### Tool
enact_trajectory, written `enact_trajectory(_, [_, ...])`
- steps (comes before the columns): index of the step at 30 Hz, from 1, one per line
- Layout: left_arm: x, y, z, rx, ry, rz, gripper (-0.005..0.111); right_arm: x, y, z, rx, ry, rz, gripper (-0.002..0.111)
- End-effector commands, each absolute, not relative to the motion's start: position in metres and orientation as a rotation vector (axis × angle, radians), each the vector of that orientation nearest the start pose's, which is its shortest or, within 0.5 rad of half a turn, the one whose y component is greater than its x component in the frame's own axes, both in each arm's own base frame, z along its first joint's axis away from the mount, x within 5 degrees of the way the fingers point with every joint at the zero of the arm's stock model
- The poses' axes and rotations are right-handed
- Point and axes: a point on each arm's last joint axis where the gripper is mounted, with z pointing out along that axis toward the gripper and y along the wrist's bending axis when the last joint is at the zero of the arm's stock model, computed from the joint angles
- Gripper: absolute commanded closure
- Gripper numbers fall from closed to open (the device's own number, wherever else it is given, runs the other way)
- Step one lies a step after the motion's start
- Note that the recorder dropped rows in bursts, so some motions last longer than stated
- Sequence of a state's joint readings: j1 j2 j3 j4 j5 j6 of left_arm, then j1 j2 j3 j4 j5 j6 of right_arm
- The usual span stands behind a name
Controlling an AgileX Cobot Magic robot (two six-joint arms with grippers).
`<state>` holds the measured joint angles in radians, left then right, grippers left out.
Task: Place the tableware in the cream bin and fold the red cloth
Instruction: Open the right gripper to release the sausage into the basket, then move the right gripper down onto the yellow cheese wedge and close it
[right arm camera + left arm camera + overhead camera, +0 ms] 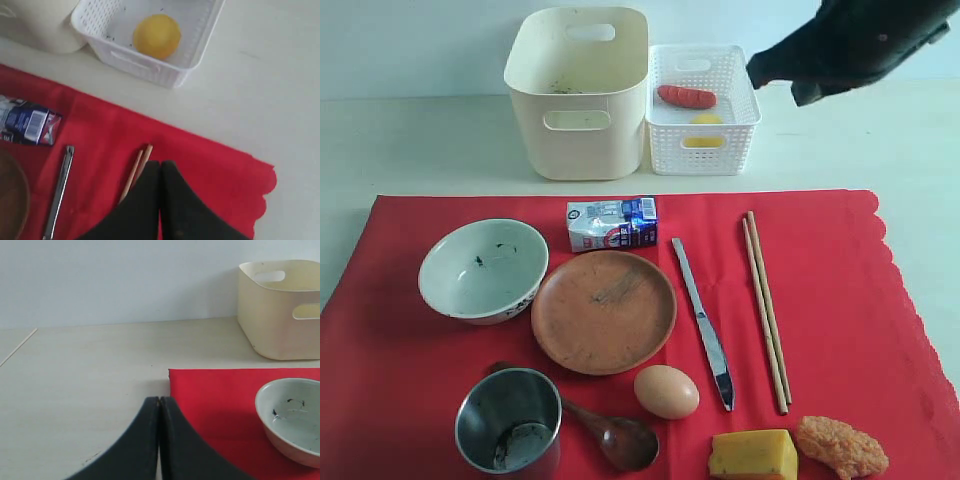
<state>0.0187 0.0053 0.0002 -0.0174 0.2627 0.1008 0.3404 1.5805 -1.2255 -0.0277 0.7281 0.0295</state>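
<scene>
- Chopsticks [136,170] are lying on the red cloth [880,300], just left of the right gripper [160,163], which is clenched on nothing.
- Right arm is hanging over the cloth's far right part, near the basket [705,150] holding a lemon [156,36].
- Left gripper [159,400], clenched and holding nothing, is hovering by the cloth's far left corner, with the bowl [292,417] to its right.
- Plate [604,311], knife [705,325], cup [510,420] and spoon [610,430] are resting on the cloth, and the cream bin [578,90] is standing beyond it.

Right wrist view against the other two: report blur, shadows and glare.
Right wrist view: soft throughout, the small blue-and-white milk carton and yellow lemon smeared. Exterior view: crisp, evenly lit, only the black arm blurred. Left wrist view: sharp, weak shadow beside the tall cream plastic bin.
</scene>
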Motion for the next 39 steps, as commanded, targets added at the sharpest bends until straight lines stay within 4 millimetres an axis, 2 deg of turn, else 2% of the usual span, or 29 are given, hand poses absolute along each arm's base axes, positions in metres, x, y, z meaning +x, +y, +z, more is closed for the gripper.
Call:
enact_trajectory(1, [0.055,0.001,0.189,0.052,1.745,0.065,0.104,0.287,0.104,0.284,-0.399,2.519,0.190,0.108])
enact_trajectory(6, [0.055,0.001,0.189,0.052,1.745,0.065,0.104,0.249,0.102,0.272,-0.455,2.548,0.333,0.108])
enact_trajectory(10, [0.055,0.001,0.189,0.052,1.745,0.065,0.104,0.223,0.106,0.259,-0.586,2.606,0.487,0.108])
enact_trajectory(11, [0.055,0.001,0.189,0.052,1.745,0.065,0.104,0.214,0.108,0.251,-0.637,2.633,0.550,0.108])
enact_trajectory(18, [0.055,0.001,0.189,0.052,1.745,0.065,0.104,0.192,0.106,0.222,-0.718,2.722,0.640,0.108])
enact_trajectory(22, [0.055,0.001,0.189,0.052,1.745,0.065,0.104,0.187,0.110,0.220,-0.770,2.709,0.693,0.108])
enact_trajectory(26, [0.055,0.001,0.189,0.052,1.745,0.065,0.104,0.171,0.134,0.219,-0.971,2.671,0.704,0.108])
enact_trajectory(28, [0.055,0.001,0.189,0.052,1.745,0.065,0.104,0.165,0.140,0.218,-1.046,2.672,0.662,0.108])
enact_trajectory(33, [0.055,0.001,0.189,0.052,1.745,0.065,0.104,0.148,0.151,0.212,-1.161,2.714,0.475,0.091])
enact_trajectory(39, [0.055,0.001,0.189,0.052,1.745,0.065,0.104,0.135,0.170,0.208,-1.275,2.660,0.476,0.058])
